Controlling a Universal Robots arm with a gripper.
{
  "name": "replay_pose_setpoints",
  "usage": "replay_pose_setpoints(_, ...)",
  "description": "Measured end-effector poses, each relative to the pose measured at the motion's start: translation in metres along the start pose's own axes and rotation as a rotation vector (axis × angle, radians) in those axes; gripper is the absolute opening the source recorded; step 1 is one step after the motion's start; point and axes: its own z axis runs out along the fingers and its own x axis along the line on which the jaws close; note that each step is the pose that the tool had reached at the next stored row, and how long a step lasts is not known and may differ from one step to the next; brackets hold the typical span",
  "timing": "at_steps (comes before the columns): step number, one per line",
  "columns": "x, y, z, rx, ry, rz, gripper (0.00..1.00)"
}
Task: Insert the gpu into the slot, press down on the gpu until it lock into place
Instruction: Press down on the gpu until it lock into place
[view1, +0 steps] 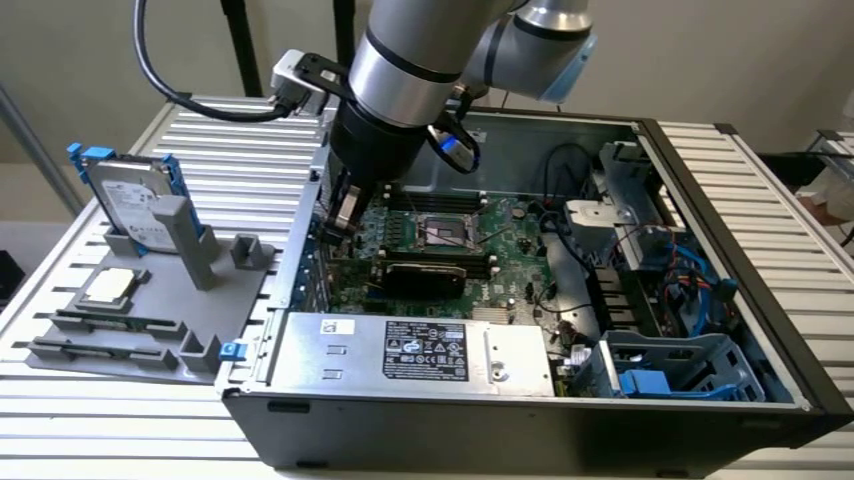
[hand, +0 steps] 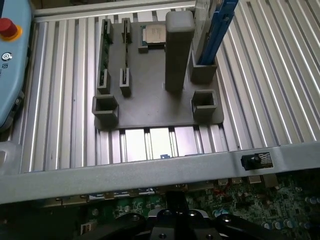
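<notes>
**While the card lies on the board, pressing appears to be the step in hand**

Although the arm is lowered into the open computer case, the end effector is seen with its fingers drawn together and nothing clamped between them. It hangs just above the circuit board, close to the case wall on the exterior view's left. From the wrist view, the closed end effector is seen over the board's edge, with the grey parts tray lying beyond the wall on the slatted bench.

The gpu is found as a black rectangular card lying across the board, just beside the square processor socket on the side nearer the silver power supply. It is near the end effector but apart from it. Whether it is fully seated in the slot cannot be told.

Insertion is judged to be largely done, and the pressing stage to be in hand. A press is judged to call for the closed fingertips being centred over the card's upper edge and driven straight down, so that the card is not tilted.
</notes>
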Motion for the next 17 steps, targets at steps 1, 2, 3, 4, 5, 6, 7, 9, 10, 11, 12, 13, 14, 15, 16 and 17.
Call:
replay_pose_setpoints(1,0.000,-0.0012,-0.0007,0.0000,-0.0001,0.000,0.11)
replay_pose_setpoints(2,0.000,-0.0027,-0.0014,-0.0001,-0.0001,0.000,0.11)
replay_pose_setpoints(3,-0.001,-0.0046,-0.0022,-0.0001,-0.0001,0.000,0.11)
replay_pose_setpoints(4,-0.001,-0.0069,-0.0033,-0.0001,0.0000,0.000,0.11)
replay_pose_setpoints(5,-0.001,-0.0093,-0.0042,-0.0001,-0.0001,0.000,0.11)
replay_pose_setpoints(6,-0.002,-0.0117,-0.0051,0.0000,-0.0001,0.000,0.11)
replay_pose_setpoints(7,-0.002,-0.0141,-0.0060,0.0000,0.0000,0.000,0.11)
replay_pose_setpoints(9,-0.003,-0.0185,-0.0077,0.0004,0.0000,0.000,0.11)
replay_pose_setpoints(10,-0.003,-0.0205,-0.0085,0.0009,0.0001,0.000,0.11)
replay_pose_setpoints(11,-0.003,-0.0224,-0.0091,0.0021,-0.0002,0.000,0.11)
replay_pose_setpoints(12,-0.004,-0.0243,-0.0099,0.0040,-0.0005,0.000,0.11)
replay_pose_setpoints(13,-0.004,-0.0262,-0.0105,0.0067,-0.0009,0.000,0.11)
replay_pose_setpoints(14,-0.004,-0.0281,-0.0112,0.0104,-0.0016,0.000,0.11)
replay_pose_setpoints(15,-0.004,-0.0299,-0.0118,0.0152,-0.0025,-0.001,0.11)
replay_pose_setpoints(16,-0.005,-0.0313,-0.0124,0.0219,-0.0035,-0.001,0.11)
replay_pose_setpoints(17,-0.005,-0.0323,-0.0127,0.0310,-0.0050,-0.001,0.11)
